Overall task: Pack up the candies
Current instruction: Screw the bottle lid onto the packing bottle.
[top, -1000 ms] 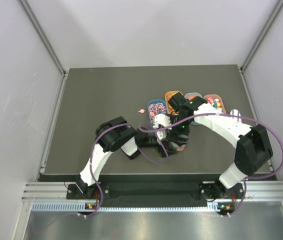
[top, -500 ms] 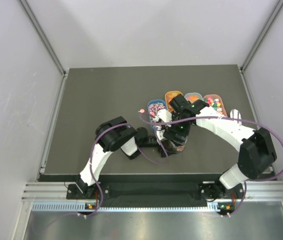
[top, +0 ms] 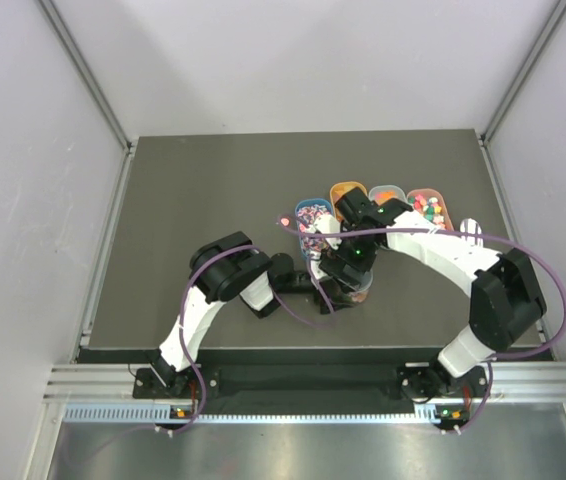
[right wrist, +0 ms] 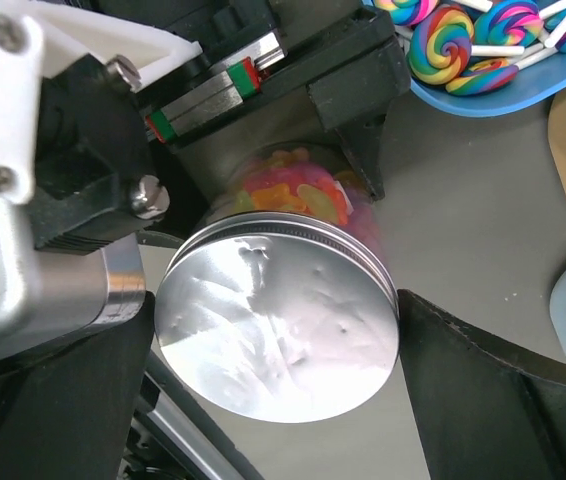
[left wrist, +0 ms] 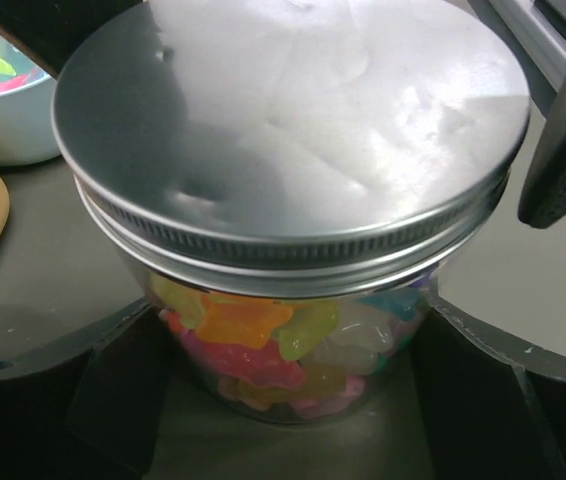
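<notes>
Jar (left wrist: pixel 403 330) stands upright on table (top: pixel 203 190), silver lid (left wrist: pixel 293 120) on top. The candies (left wrist: pixel 248 330), mixed gummies in yellow/orange/pink, are packed inside behind the glass. L gripper (left wrist: pixel 293 315) sits low on the jar, fingers wide apart & pressed to the glass either side, so the candies lie right btwn them. R gripper (right wrist: pixel 275 305) hangs over the lid, jaws spread v. wide, one finger each side of the rim. Touching it or just clear, can't tell.
</notes>
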Tool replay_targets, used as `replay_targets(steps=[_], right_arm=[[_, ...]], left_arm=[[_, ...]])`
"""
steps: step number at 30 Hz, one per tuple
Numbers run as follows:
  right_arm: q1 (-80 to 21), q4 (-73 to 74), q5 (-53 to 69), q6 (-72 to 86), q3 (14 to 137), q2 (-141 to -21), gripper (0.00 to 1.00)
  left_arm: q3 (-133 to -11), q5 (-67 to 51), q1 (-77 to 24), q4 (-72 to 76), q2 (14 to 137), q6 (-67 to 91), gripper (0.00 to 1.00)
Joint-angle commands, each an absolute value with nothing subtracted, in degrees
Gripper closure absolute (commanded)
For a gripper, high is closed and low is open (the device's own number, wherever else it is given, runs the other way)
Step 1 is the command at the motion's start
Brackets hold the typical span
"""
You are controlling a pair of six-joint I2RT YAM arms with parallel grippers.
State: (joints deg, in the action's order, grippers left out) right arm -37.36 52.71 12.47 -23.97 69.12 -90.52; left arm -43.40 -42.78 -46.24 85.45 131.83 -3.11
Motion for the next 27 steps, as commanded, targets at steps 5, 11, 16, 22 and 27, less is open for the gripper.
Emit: replay_targets(steps=[5, 11, 16, 22, 27], right_arm=[[-41.0, 51.4, 20.2, -26.4, 67.5, -86.6, 0.0], [-40.2, 44.9, 21.0, -35.0, 58.4, -73.1, 0.0], [-33.5, 24.4, 27.9, -35.8, 43.3, -53.0, 0.0], [-30.0, 11.4, 38.6, -32.3, 31.2, -43.7, 0.0], [-17.4, 16.7, 51.9, -39.2, 33.6, -49.7, 0.0]], left_arm=[[-41.2, -33.5, -45.4, 89.6, 137.0, -5.4, 1.0], [-41.5, -33.7, -45.3, 89.6, 137.2, -5.0, 1.0], [-41.7, -34.4, -44.7, 89.5, 137.3, -3.9, 1.0], [-43.6, -37.4, -43.9, 86.8, 137.5, -3.0, 1.0], [-44.7, -37.6, -44.0, 84.4, 137.5, -3.2, 1.0]])
